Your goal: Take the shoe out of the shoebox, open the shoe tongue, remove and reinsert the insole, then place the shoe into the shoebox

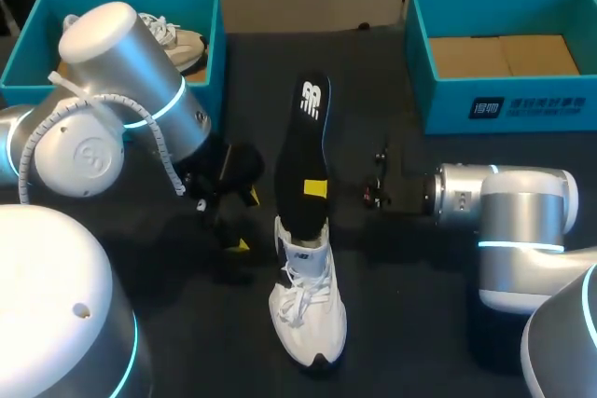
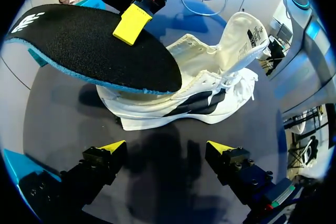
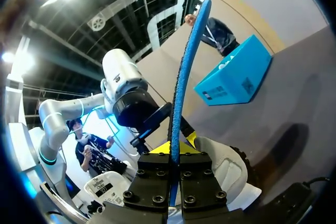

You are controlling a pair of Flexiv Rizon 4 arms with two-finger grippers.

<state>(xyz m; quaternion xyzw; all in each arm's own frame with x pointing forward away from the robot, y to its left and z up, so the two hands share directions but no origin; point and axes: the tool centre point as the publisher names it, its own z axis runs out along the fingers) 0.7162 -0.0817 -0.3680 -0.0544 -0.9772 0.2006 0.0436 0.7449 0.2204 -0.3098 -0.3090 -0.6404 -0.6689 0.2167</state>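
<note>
Left tool (image 2: 165,146) wide, holding nothing; right tool (image 1: 315,188) clamped on the insole (image 1: 306,151).
Far left stands a box (image 1: 216,39) with another shoe in it. The left tool sits low, just left of the shoe (image 1: 308,319), which lies mid-desk with its toe toward me and its tongue lifted. The insole's long axis runs in line with the shoe, lower end at the shoe's mouth, far end raised away from me. It is gripped mid-length from the right, so the right arm looks best placed. The dark desk (image 1: 410,323) is flat; the right box (image 1: 504,104) is well apart.
</note>
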